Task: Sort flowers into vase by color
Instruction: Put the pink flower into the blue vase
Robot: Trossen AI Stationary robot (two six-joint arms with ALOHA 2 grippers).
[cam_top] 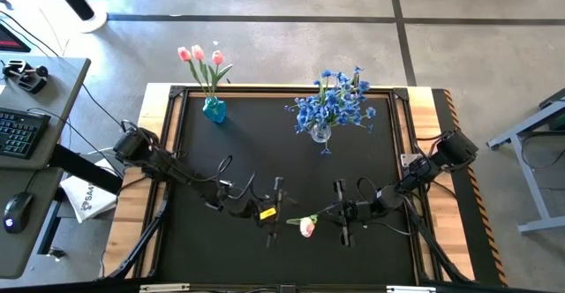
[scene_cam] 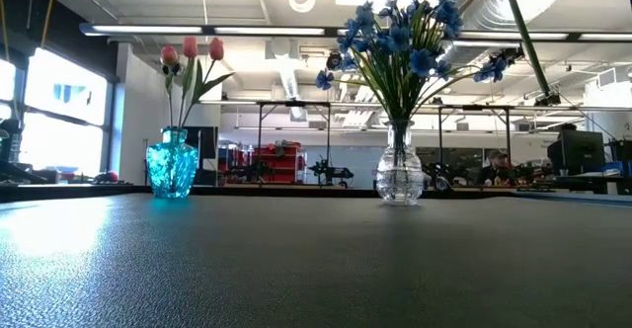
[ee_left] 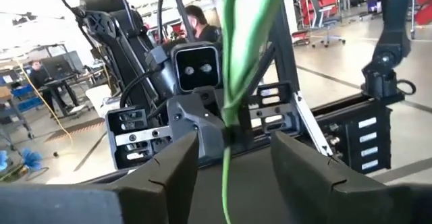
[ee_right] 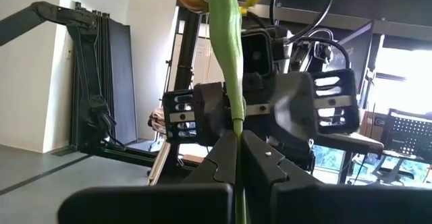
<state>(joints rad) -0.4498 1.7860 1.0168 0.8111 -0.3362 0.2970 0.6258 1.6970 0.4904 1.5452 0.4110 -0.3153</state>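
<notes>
Overhead, both arms meet at the near edge of the matte black table (cam_top: 265,152), facing each other with one pink tulip (cam_top: 307,227) between them. The right gripper (ee_right: 237,158) has its dark, wedge-shaped fingers pressed together on the smooth green stem (ee_right: 226,42). The left gripper (ee_left: 233,158) stands with fingers spread wide; the stem is in front of them, touching neither. Farther back, a faceted turquoise glass vase (scene_cam: 172,167) holds three pink tulips (scene_cam: 190,51). To its right, a clear ribbed glass vase (scene_cam: 399,173) holds bunched small blue blossoms (scene_cam: 400,32).
</notes>
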